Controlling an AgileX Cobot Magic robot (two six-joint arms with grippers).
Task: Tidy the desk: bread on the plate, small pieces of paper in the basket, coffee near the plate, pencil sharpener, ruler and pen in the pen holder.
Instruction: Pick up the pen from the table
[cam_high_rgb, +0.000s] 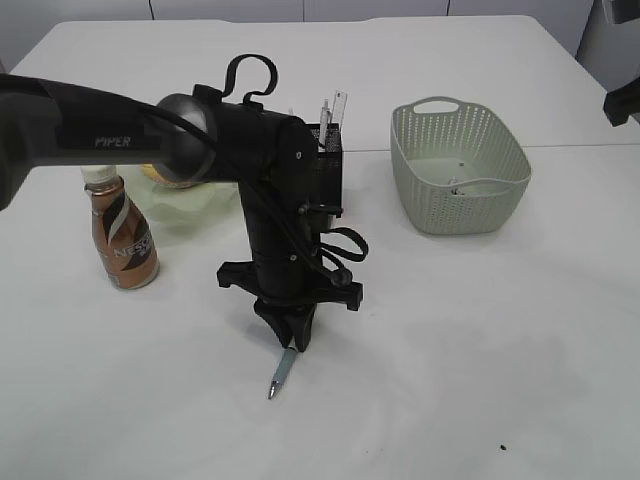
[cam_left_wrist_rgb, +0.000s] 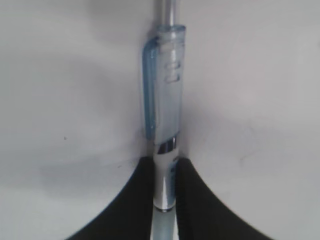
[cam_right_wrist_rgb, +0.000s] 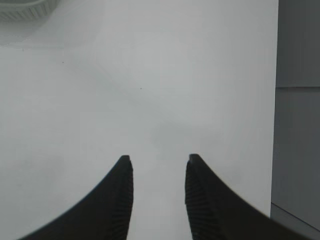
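Note:
A clear blue pen (cam_left_wrist_rgb: 165, 90) lies on the white table, and my left gripper (cam_left_wrist_rgb: 165, 165) is shut on its lower barrel, both fingers touching it. In the exterior view this gripper (cam_high_rgb: 290, 338) points down at the table's middle, with the pen (cam_high_rgb: 279, 375) sticking out toward the front. My right gripper (cam_right_wrist_rgb: 157, 160) stands open over bare table, holding nothing. The coffee bottle (cam_high_rgb: 122, 232) stands beside the pale green plate (cam_high_rgb: 195, 208), where the bread (cam_high_rgb: 158, 172) shows partly behind the arm. The ruler (cam_high_rgb: 341, 104) stands in the black pen holder (cam_high_rgb: 331, 152). No pencil sharpener shows.
The pale green basket (cam_high_rgb: 458, 165) sits at the back right with small bits of paper (cam_high_rgb: 456, 185) inside. My left arm (cam_high_rgb: 90, 125) reaches in from the left and hides part of the plate. The table's right edge (cam_right_wrist_rgb: 278, 100) shows in the right wrist view.

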